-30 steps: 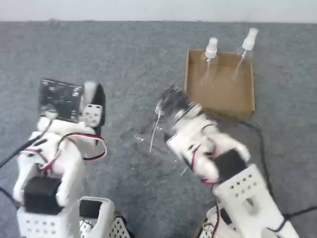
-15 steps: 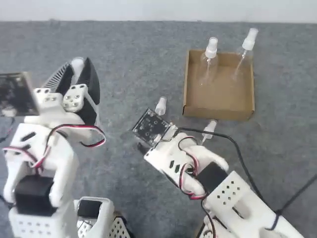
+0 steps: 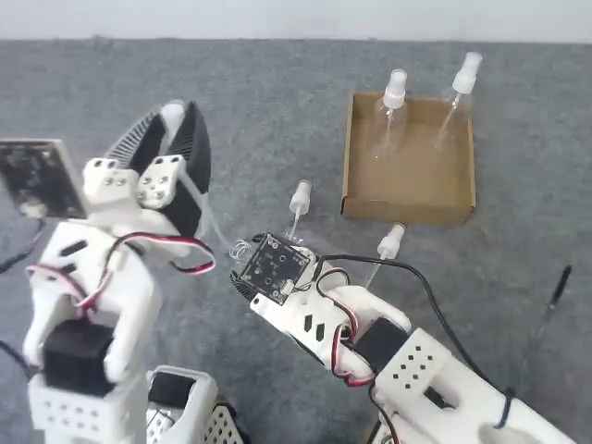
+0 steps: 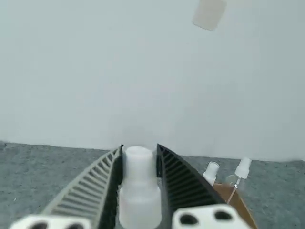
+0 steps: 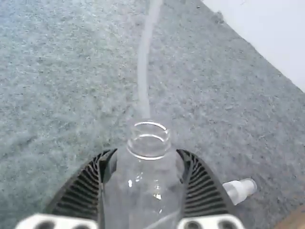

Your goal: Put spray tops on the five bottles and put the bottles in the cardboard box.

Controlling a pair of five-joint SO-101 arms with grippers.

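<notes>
My left gripper [image 3: 172,117] is raised at the left, shut on a white spray top [image 4: 139,190]. Its thin tube [image 3: 211,222] slants down toward the middle of the table. My right gripper [image 5: 145,155] is shut on a clear, uncapped bottle [image 5: 148,164], with the tube's end [image 5: 144,67] just beyond the open neck [image 3: 240,250]. The cardboard box [image 3: 363,157] stands at the back right with two capped bottles [image 3: 395,91] [image 3: 465,72] in it. Two loose spray tops [image 3: 299,198] [image 3: 390,242] lie on the carpet in front of the box.
Grey carpet [image 3: 259,102] covers the table up to a pale wall at the back. A black cable [image 3: 553,298] lies at the right edge. The right arm's wrist board [image 3: 270,268] covers most of its gripper in the high view.
My right arm has drawn back from the box toward the left arm with the bottle. My left gripper has swung up and to the right with the spray top, bringing its tube to the bottle's neck.
</notes>
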